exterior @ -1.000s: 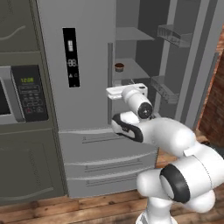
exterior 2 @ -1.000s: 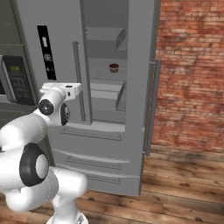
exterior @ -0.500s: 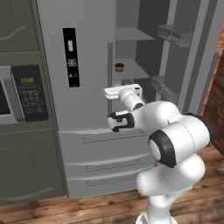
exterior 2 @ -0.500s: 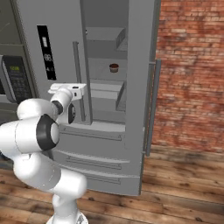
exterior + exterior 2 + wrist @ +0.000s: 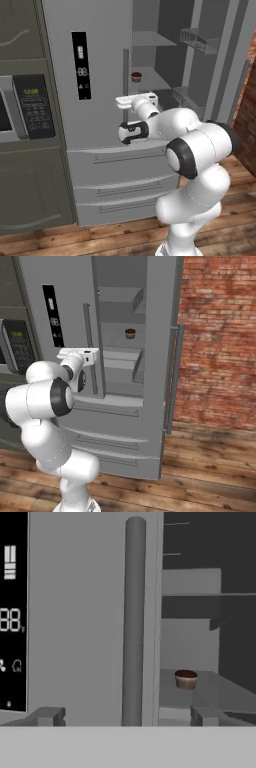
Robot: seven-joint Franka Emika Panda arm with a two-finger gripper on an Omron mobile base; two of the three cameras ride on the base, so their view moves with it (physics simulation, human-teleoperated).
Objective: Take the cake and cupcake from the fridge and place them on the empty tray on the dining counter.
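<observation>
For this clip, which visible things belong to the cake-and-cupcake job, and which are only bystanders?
Belongs to the job:
- cupcake on a shelf inside the fridge
- fridge, right door open, left door closed
- claw, open, facing the left door's handle, holding nothing

Just there:
- microwave left of the fridge
- brick wall
- wooden floor
</observation>
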